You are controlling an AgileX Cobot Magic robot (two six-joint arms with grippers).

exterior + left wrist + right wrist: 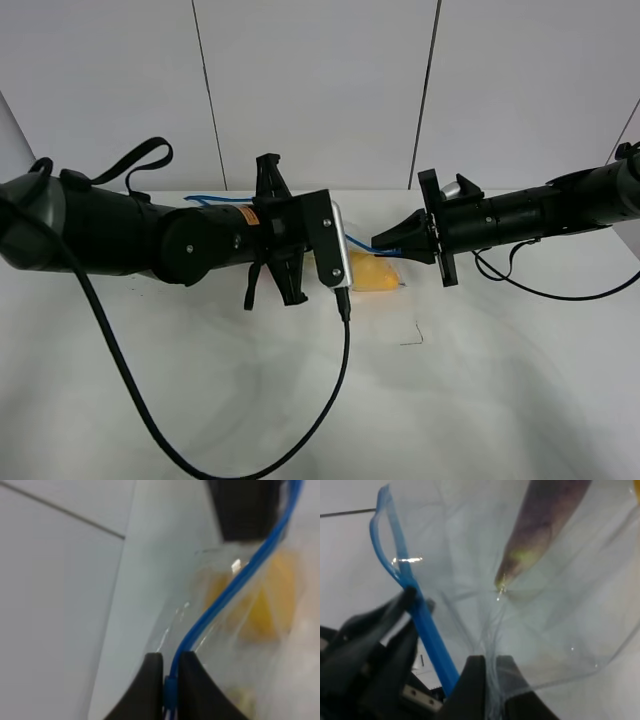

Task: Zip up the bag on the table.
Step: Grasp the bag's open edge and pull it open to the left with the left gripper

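Observation:
The clear bag (378, 276) lies at the middle back of the white table (500, 400), with yellow produce showing between the two grippers. My left gripper (324, 211) is shut on the bag's blue zipper strip (235, 582), its fingertips (152, 672) pinching it from both sides. Yellow produce (270, 600) shows through the plastic. My right gripper (388, 243) faces it closely and is shut on a fold of the clear plastic (492, 675) beside the blue strip (422, 615). Purple produce (545, 525) shows inside the bag.
A black cable (345, 360) loops from the left wrist across the table's front. Another cable (560, 295) hangs under the right arm. A small dark mark (412, 338) lies on the table. White wall panels (320, 90) stand behind.

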